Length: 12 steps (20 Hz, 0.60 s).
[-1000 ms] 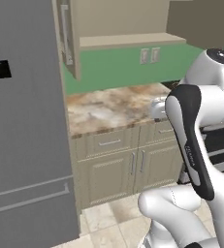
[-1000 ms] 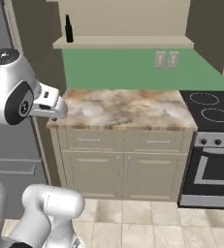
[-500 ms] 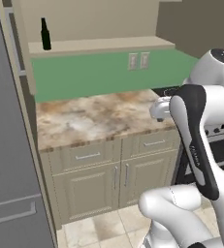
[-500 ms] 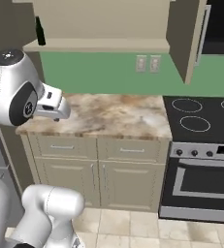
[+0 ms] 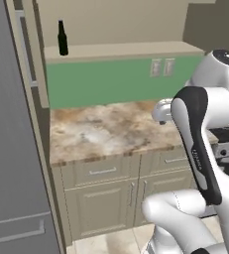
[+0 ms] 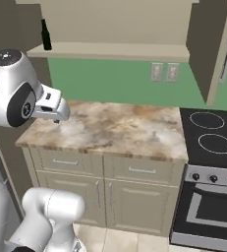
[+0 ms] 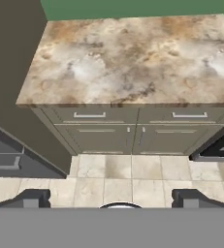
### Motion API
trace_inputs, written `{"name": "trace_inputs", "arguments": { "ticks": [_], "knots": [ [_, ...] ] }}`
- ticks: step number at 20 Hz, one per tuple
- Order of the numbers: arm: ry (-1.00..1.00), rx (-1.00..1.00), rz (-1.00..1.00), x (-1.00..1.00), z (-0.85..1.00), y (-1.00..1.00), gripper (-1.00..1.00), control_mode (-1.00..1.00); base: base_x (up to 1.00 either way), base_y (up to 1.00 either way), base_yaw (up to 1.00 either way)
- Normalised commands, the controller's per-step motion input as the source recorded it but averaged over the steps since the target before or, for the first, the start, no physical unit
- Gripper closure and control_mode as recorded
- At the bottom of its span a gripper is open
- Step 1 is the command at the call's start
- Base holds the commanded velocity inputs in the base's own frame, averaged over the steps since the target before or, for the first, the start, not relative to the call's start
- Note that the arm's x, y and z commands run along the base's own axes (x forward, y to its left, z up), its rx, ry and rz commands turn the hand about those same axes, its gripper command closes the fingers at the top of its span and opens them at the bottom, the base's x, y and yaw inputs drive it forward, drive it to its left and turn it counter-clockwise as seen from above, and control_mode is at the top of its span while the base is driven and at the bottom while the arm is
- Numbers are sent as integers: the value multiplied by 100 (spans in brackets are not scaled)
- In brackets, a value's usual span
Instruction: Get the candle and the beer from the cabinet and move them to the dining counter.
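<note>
The beer (image 5: 62, 38), a slim dark bottle, stands upright at the left end of the shelf inside the open cabinet (image 5: 121, 50). In the right base view the beer (image 6: 45, 35) is at the top left on the cabinet (image 6: 110, 50) shelf, with one door (image 6: 209, 49) swung out at the right. My gripper (image 6: 56, 117) hangs over the floor in front of the stone worktop, well below the bottle and apart from it. In the hand view my gripper (image 7: 111, 198) is open, its fingertips (image 7: 33, 197) wide apart with nothing between them. The candle and the dining counter are out of view.
A marbled stone worktop (image 5: 101, 131) runs along the green wall above beige drawer units (image 7: 133, 126). A black stove (image 6: 211, 139) adjoins it on the right. A tall grey fridge (image 5: 12, 149) stands at the left. Tiled floor (image 7: 133, 169) lies in front.
The whole picture has shifted, so the base has driven; the cabinet shelf and bottle now sit more centrally and closer. The gripper stays open.
</note>
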Motion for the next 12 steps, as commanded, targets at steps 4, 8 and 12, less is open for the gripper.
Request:
{"name": "trace_inputs", "arguments": {
  "ticks": [4,8,12],
  "knots": [
    [0,0,0,0,0,0,-100,100,52,-4,21],
    [0,0,0,0,0,0,-100,100,49,-14,21],
    [0,0,0,0,0,0,-100,100,53,-4,17]
  ]
}}
